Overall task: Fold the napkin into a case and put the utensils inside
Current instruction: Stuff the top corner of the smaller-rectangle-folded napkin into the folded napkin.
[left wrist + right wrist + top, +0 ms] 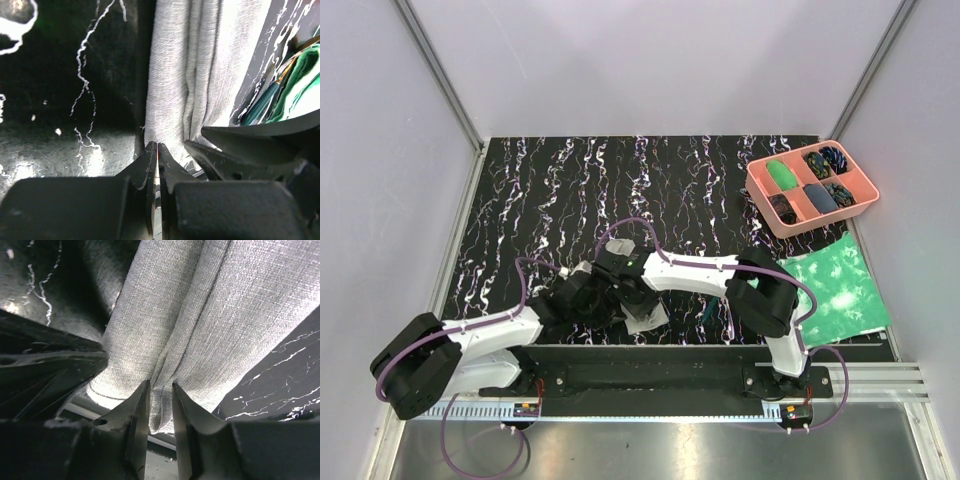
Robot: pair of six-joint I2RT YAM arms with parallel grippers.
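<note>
We work on the napkin (175,75) at two spots near centre, likely to fold it: left gripper (157,144) shut at its edge, right gripper (161,385) closing on a raised crease.

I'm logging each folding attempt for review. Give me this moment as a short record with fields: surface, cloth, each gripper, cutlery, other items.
surface: black white-veined tabletop
cloth: grey cloth napkin, gathered in long folds, near edge, centre
left gripper: shut at a napkin edge
right gripper: closing on a raised napkin fold
cutlery: teal-handled utensils, right of the napkin, outside it
other: pink compartmented plastic tray far right; green-and-white mottled sheet nearer than it
</note>
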